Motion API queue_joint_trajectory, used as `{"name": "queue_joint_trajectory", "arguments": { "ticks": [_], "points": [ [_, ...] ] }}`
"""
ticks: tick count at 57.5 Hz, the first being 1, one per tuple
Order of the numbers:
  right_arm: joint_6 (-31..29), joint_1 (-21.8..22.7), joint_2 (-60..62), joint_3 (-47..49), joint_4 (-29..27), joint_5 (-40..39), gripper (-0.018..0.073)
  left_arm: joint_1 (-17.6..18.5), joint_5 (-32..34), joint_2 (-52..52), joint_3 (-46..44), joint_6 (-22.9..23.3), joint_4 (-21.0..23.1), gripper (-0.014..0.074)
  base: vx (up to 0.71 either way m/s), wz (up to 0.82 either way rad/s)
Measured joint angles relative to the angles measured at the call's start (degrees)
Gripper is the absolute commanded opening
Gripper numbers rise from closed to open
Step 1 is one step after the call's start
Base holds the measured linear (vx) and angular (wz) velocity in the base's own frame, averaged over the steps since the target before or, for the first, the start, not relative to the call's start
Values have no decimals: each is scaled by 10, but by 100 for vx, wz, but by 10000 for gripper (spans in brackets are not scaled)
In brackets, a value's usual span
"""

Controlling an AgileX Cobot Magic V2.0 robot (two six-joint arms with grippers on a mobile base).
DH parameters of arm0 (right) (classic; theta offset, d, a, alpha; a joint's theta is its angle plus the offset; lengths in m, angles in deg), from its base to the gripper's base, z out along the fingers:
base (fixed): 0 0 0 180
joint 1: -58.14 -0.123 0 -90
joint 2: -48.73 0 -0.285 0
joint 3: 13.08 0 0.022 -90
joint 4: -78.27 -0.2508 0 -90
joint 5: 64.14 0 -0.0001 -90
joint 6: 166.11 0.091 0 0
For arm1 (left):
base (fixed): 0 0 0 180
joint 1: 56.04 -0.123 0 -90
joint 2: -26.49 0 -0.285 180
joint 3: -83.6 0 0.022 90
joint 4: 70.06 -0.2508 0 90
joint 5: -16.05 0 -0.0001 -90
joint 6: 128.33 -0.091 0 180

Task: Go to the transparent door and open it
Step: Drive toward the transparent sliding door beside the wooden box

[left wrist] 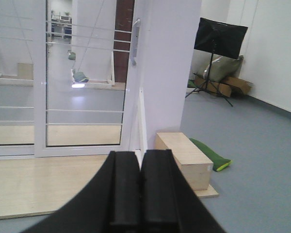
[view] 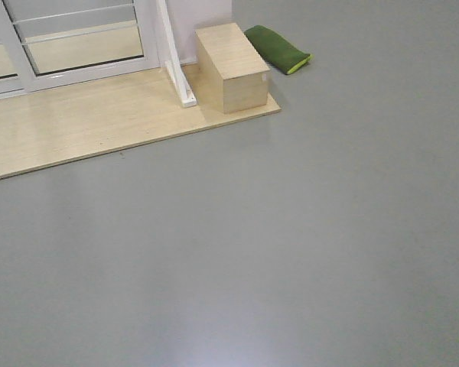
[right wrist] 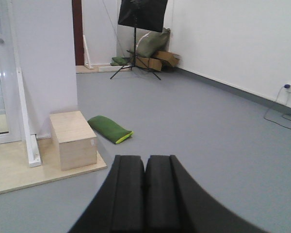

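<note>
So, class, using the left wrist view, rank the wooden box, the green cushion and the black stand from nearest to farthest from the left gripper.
1. Wooden box, just right of the left gripper, on the plywood board.
2. Green cushion, on the grey floor beyond the box, further right.
3. Black stand, far back on the right.

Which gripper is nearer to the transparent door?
Left, probably. The left gripper points at the transparent door, which stands ahead beyond the wooden platform. The right gripper points past the door's right side, toward the grey floor.
</note>
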Motion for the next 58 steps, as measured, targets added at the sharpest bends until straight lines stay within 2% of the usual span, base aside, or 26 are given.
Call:
{"name": "queue_joint_trajectory", "arguments": {
  "ticks": [42, 58],
  "points": [
    [0, 0, 0, 0, 0, 0, -8, 0, 0, 0, 0, 0, 0, -2, 42, 32],
    [0, 0, 0, 0, 0, 0, -8, 29, 0, 0, 0, 0, 0, -2, 42, 22]
  ]
}}
